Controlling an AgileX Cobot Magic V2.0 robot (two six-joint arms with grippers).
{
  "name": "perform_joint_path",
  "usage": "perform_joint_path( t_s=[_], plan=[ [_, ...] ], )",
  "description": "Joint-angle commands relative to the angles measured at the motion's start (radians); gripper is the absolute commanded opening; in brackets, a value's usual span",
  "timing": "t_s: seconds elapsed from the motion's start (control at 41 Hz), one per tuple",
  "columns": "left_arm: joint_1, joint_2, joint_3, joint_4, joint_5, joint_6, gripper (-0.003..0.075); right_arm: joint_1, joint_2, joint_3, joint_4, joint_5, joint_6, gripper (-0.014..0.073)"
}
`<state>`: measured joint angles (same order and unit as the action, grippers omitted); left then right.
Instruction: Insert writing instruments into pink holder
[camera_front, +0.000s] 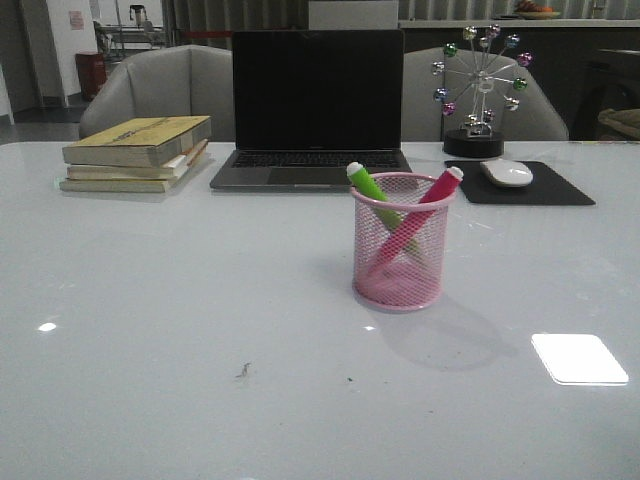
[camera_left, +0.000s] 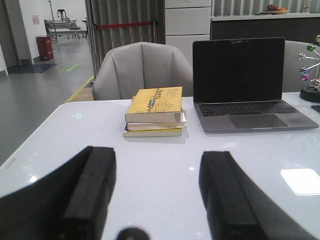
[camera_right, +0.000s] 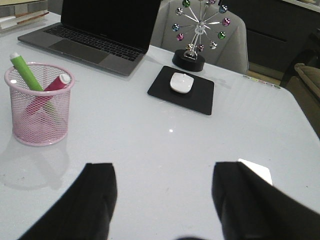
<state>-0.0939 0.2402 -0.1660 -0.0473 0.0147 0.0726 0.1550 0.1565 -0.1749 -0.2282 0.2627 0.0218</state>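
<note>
Both grippers, left (camera_left: 157, 200) and right (camera_right: 165, 200), are hanging open and empty. Green marker (camera_front: 372, 190) and pink marker (camera_front: 425, 205) are leaning crossed inside the holder (camera_front: 403, 290), frame center; the task is looking finished.

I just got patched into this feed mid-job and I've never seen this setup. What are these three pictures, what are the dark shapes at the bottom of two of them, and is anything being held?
It is a two-armed robot at a white table. The front view looks forward over the table; the other two come from cameras on each wrist. The dark shapes are gripper fingers: the left gripper and the right gripper, both open and holding nothing.

On the table stands the pink holder, a mesh cup, with the green marker and the pink marker already inside, leaning crossed. Behind it are a laptop, a stack of books, a white mouse on a black pad, and a desk ornament with coloured balls.
</note>
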Motion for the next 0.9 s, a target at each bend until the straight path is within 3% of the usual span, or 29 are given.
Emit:
perform_joint_path(
  t_s=[0.0,0.487,0.585,0.658,0.731,0.804,0.877],
  plan=[
    [0.001,0.015,-0.028,-0.003,-0.091,-0.005,0.0437,-0.006,0.018,-0.036,-0.012,-0.102,0.009,0.0522],
    [0.001,0.015,-0.026,-0.005,-0.098,-0.005,0.0436,-0.006,0.018,-0.036,0.099,-0.157,0.018,0.0522],
    [0.001,0.015,-0.026,-0.005,-0.098,-0.005,0.0377,-0.006,0.018,-0.036,0.099,-0.168,0.018,0.0494],
    [0.001,0.015,-0.026,-0.005,-0.098,-0.005,0.0251,-0.006,0.018,-0.036,0.099,-0.168,0.018,0.0391],
    [0.001,0.015,-0.026,-0.005,-0.098,-0.005,0.0078,-0.006,0.018,-0.036,0.099,-0.168,0.018,0.0213],
    [0.001,0.015,-0.026,-0.003,-0.098,-0.005,0.0116,-0.006,0.018,-0.036,0.099,-0.166,0.018,0.0035],
    [0.001,0.015,-0.026,-0.003,-0.098,-0.005,0.0101,-0.006,0.018,-0.036,0.099,-0.163,0.018,0.0086]
  ],
)
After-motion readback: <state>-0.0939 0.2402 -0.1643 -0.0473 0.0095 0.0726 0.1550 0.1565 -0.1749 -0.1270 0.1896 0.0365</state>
